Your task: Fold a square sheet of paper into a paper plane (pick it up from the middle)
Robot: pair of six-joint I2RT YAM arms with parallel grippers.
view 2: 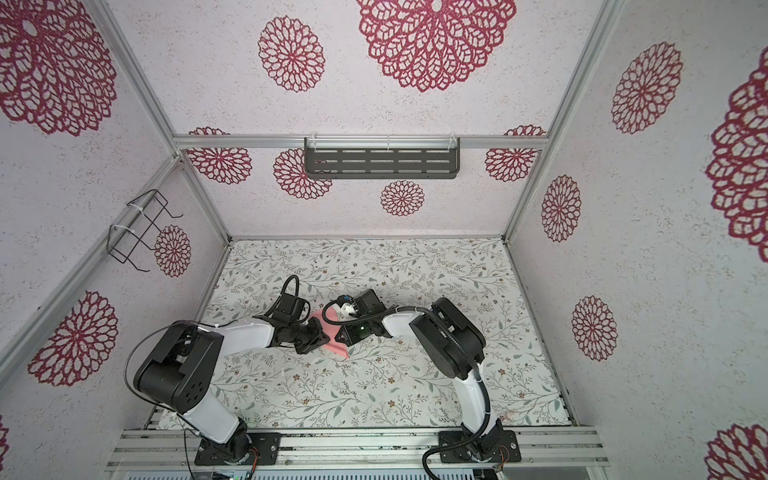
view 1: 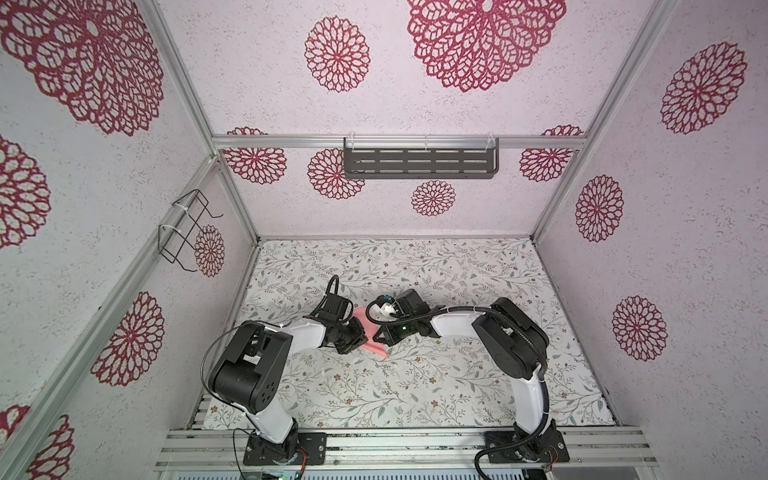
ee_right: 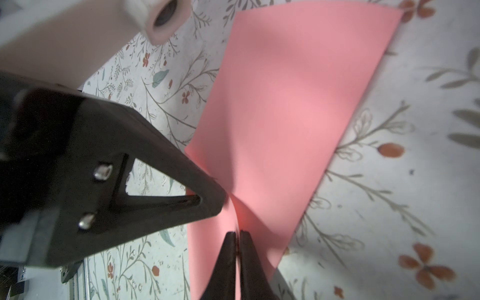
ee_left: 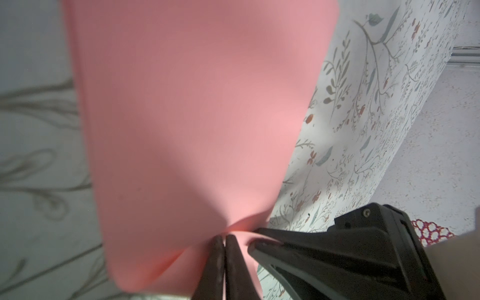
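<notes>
Left pincer [ee_left: 225, 237] and right pincer [ee_right: 237, 233] both pinch shut on the middle of the square sheet of paper [view 1: 375, 349], still lying on the bench [view 1: 415, 395]. Pulling apart could tear it.

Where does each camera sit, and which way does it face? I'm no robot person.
Both top views: one twin-eyed head high above the arm bases, looking down at the table and back wall; left arm and right arm show whole.
Left wrist: on the left arm, looking along the left gripper at the square sheet of paper; the right gripper shows too.
Right wrist: on the right arm, facing the same sheet from the opposite side; both grippers show.
Shared: both grippers pinching the sheet.
</notes>
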